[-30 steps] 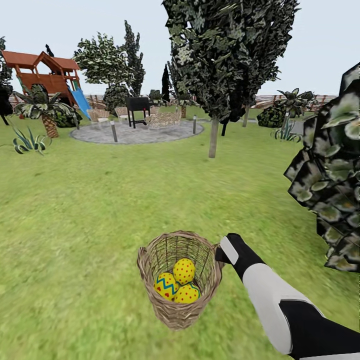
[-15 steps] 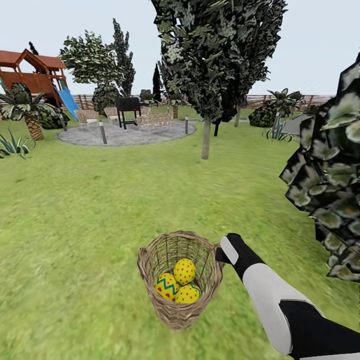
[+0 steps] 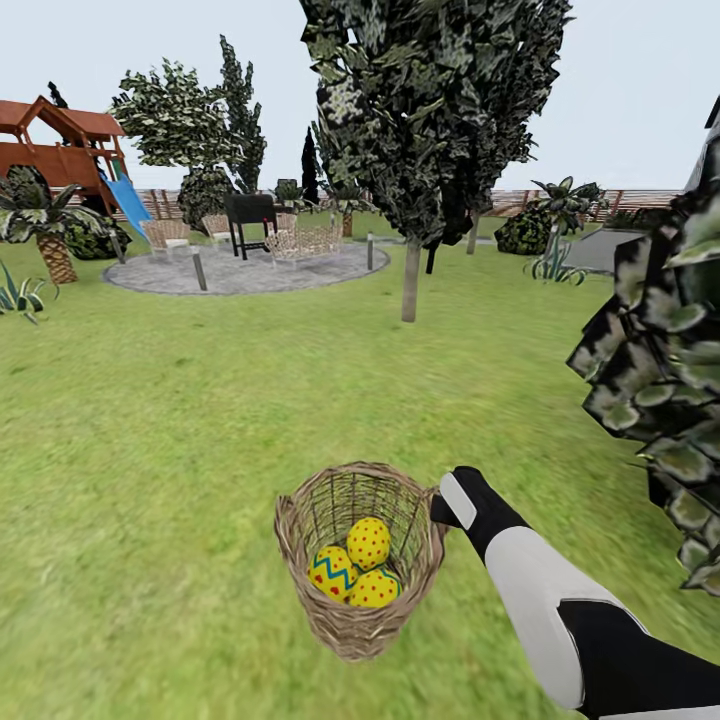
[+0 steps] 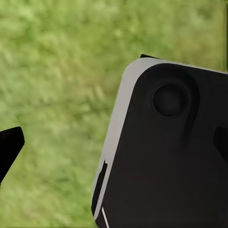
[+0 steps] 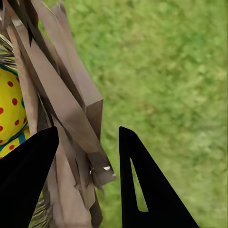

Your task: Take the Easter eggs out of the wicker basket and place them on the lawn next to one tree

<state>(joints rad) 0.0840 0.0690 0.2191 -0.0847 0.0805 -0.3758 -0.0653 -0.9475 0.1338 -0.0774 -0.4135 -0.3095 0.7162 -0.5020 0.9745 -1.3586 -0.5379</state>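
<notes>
From my head camera the right gripper (image 3: 437, 508) is plainly visible just right of the brown woven wicker basket (image 3: 355, 610), but I cannot read its fingers there. My right wrist camera is clearer: two black fingers (image 5: 142, 190) stand on either side of a strip of the basket's rim (image 5: 71, 114), one inside and one outside, clamped on the weave. I count the right gripper as gripping the basket wall. The left gripper (image 4: 9, 147) gives me a black fingertip at one edge and a large black-and-white housing (image 4: 166, 156) blocking much of that picture; I cannot tell whether it is open or closed.

The basket sits just left of my right gripper, upright, mouth up, long axis vertical and tapering downward, over the mottled green lawn (image 3: 180, 420). Inside lie the three bright yellow red-dotted Easter eggs (image 3: 368, 543), touching one another, below and left of the gripper; the one furthest from it carries a blue zigzag band. Only the bottom edges of the nearest ones are screened by weave.

Well ahead of the gripper stands a pale grey trunked tree (image 3: 409, 280) with dark blocky foliage. Dark foliage (image 3: 660, 380) on my right is cut off by the frame.
</notes>
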